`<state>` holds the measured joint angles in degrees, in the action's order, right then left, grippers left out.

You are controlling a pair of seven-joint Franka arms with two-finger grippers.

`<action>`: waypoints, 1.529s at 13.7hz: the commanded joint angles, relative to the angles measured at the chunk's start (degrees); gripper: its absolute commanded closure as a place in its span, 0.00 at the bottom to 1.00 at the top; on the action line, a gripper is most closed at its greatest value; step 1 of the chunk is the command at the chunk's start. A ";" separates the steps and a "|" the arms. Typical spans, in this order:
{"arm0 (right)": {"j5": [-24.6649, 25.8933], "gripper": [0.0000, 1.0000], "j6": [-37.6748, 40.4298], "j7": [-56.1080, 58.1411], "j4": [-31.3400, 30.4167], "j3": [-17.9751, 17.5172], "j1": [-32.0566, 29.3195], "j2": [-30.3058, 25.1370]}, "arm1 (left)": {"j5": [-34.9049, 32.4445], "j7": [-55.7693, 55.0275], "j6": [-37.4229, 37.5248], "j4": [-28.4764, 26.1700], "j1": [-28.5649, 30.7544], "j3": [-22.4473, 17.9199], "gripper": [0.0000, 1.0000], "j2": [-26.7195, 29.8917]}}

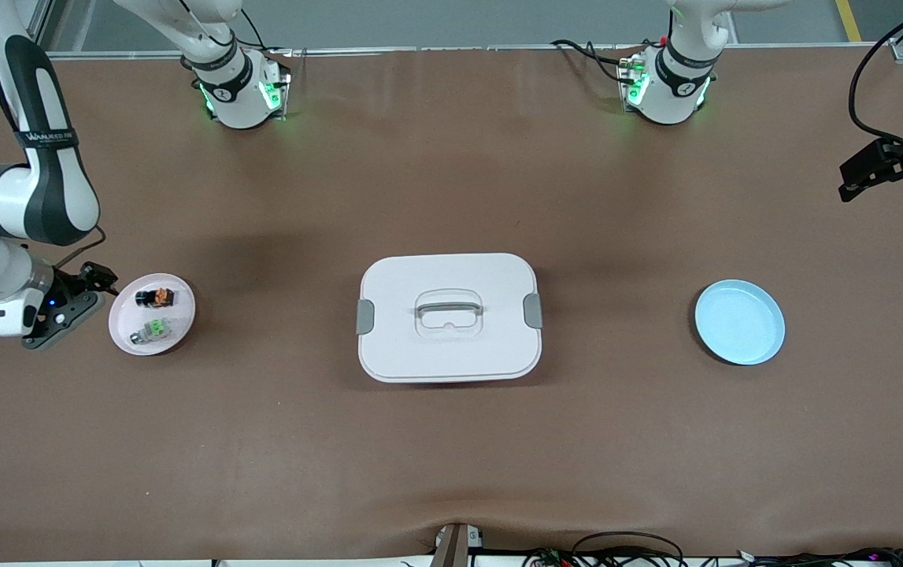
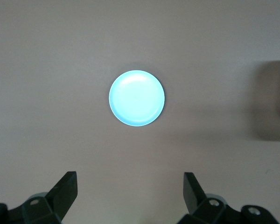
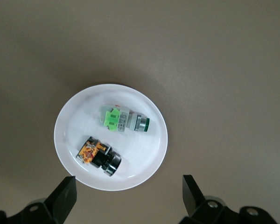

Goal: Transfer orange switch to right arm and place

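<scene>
The orange switch (image 1: 154, 298) lies on its side on a small white plate (image 1: 180, 312) toward the right arm's end of the table. It also shows in the right wrist view (image 3: 99, 155), on the plate (image 3: 70, 126). My right gripper (image 1: 65, 311) hangs over the table just beside that plate, open and empty (image 3: 129, 196). My left gripper (image 1: 884, 167) is up over the table's edge at the left arm's end, open and empty (image 2: 129, 193), with a light blue plate (image 2: 136, 98) in its view.
A pale switch with a green part (image 1: 153, 329) shares the white plate, nearer to the front camera than the orange one; it also shows in the right wrist view (image 3: 124, 120). A white lidded box (image 1: 449, 316) stands mid-table. The empty blue plate (image 1: 739, 322) lies toward the left arm's end.
</scene>
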<state>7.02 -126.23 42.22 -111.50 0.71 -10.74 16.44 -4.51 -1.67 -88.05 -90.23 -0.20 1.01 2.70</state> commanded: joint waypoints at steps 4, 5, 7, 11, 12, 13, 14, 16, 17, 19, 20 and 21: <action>-1.13 0.00 0.46 -26.99 -0.12 -0.27 0.80 -1.32 | 0.82 0.09 0.16 -0.39 0.02 -0.40 0.00 0.64; -1.30 0.00 0.37 -28.93 -0.03 -0.27 1.15 -1.32 | 0.82 0.09 0.16 -0.30 0.02 -0.40 0.00 0.64; -2.18 0.00 -0.24 -34.19 0.58 -0.36 1.68 -1.23 | 0.82 0.09 0.25 -0.38 0.02 -0.40 0.00 0.81; -6.67 0.00 -0.16 -43.01 1.99 -1.24 1.77 -2.02 | 0.82 0.17 0.25 -0.30 -0.07 -0.40 0.00 0.99; -6.67 0.00 0.28 -43.10 1.99 -1.24 1.86 -3.15 | 0.82 0.17 0.25 -0.30 -0.07 -0.40 0.00 0.99; -6.67 0.00 0.54 -43.62 1.99 -1.15 2.82 -4.30 | 0.82 0.17 0.33 -0.30 -0.07 -0.40 0.00 1.08; -6.67 0.00 1.42 -43.63 1.99 -1.07 3.70 -5.79 | 0.82 0.26 0.60 -0.30 -0.07 -0.40 0.00 1.08; -6.67 0.00 6.41 -43.63 2.16 -1.15 4.32 -8.86 | 0.82 0.44 0.69 -0.21 -0.07 -0.31 0.00 1.08; -6.67 0.00 8.18 -43.63 2.25 -1.15 4.84 -10.10 | 0.82 0.70 0.69 -0.21 -0.07 -0.40 0.00 1.08; -6.67 0.00 13.96 -43.54 4.17 -1.15 5.55 -12.12 | 0.82 1.05 0.77 -0.21 -0.07 -0.31 0.00 1.08; -6.67 0.00 17.13 -43.54 6.10 -1.15 5.64 -12.91 | 0.82 1.23 0.86 -0.21 -0.07 -0.31 0.00 1.08; -6.67 0.00 19.85 -43.54 8.47 -1.15 5.64 -13.18 | 0.82 1.14 0.86 -0.21 -0.24 -0.31 0.00 0.99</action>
<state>0.94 -111.10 -0.60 -106.47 -0.52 -5.29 4.50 -4.51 -1.61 -87.85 -90.21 -0.18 0.92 2.75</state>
